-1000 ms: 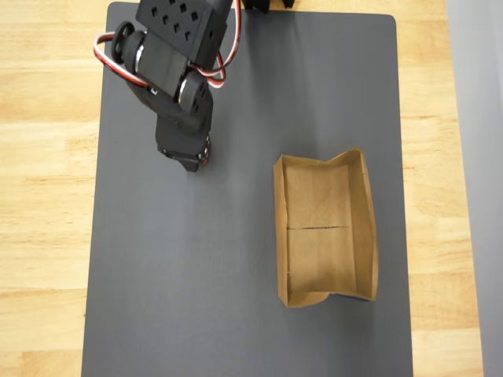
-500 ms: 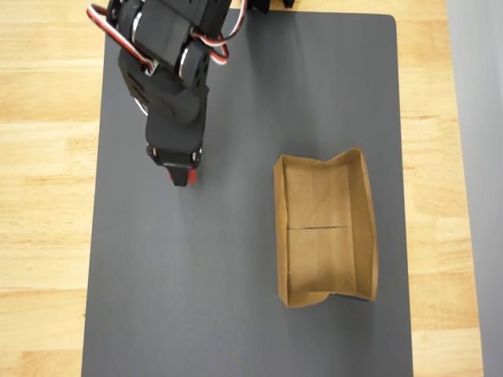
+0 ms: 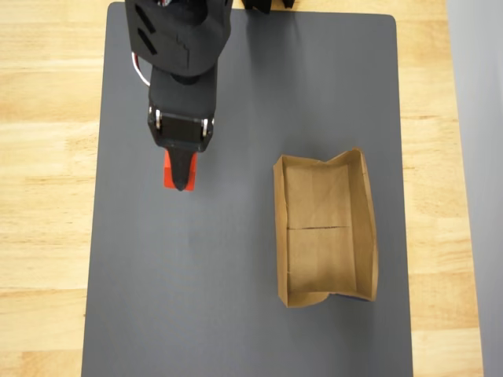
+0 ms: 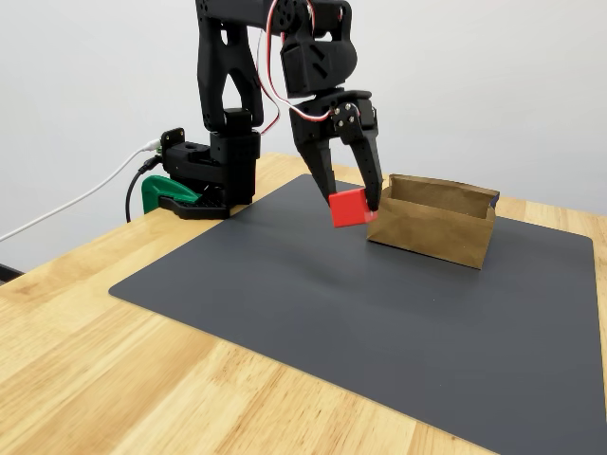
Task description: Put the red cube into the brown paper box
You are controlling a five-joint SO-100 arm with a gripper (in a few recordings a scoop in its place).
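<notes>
While your black arm [image 4: 237,85] is reaching out from its base [image 4: 204,175] at the back of the table, your gripper [image 4: 353,204] is hanging over the dark grey mat [image 3: 236,275] with the red cube [image 4: 348,207] pinched between its two fingers. You are seeing the fingers [image 4: 318,161] closed down to the cube's width in the fixed view, one pressing on each side of it, and the cube is sitting clear of the mat with a gap of mat showing beneath it. You are holding it tilted slightly, one corner lower than the rest.

Looking down in the overhead view, the gripper [image 3: 181,174] is pointing toward the bottom of the picture, and the red cube [image 3: 168,170] is peeking out on the left side of the finger tips, mostly covered by the black finger above it. You are keeping it over the upper left part of the mat, well apart from the brown paper box [image 3: 324,236], which is lying to the right near the mat's right edge.

You are looking at a box [image 4: 432,220] that is standing open-topped, its thin walls uneven, with a fold line running across its floor in the overhead view. From the fixed view the cube is appearing just beside the box's near left corner, though the overhead view is showing bare mat between them. Around the mat, the light wooden table [image 3: 47,196] is showing on the left and right
</notes>
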